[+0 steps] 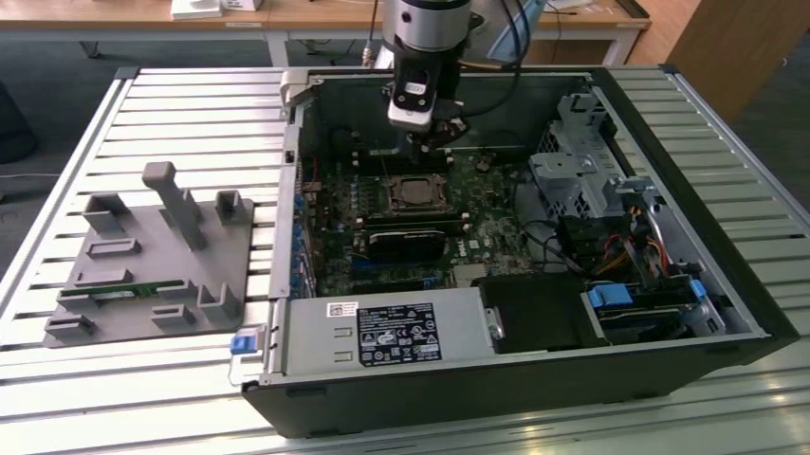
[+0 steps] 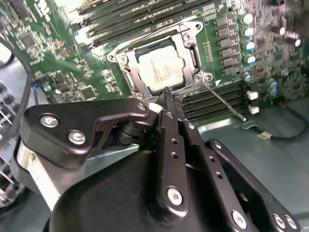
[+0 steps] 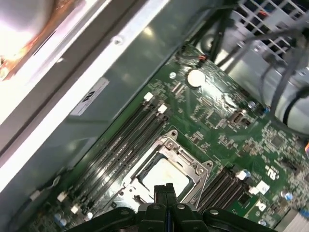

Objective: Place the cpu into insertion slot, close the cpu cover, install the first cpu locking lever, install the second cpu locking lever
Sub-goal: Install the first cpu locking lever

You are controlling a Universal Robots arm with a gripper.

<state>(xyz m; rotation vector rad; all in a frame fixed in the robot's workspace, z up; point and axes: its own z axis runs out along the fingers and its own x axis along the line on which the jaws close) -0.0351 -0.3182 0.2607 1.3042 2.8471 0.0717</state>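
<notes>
The cpu, a square chip with a silver-grey top, lies flat in the insertion slot on the green board. The cpu cover, a silver frame, lies down around it. A thin locking lever sticks out at a slant from one corner of the socket, past the board's edge. My gripper hangs just above the socket's edge, its black fingers pressed together and shut on nothing.
The open computer case walls the board in. Long black memory slots flank the socket. A black card, a power supply, a drive cage and cables surround it. A grey fixture lies outside on the slatted table.
</notes>
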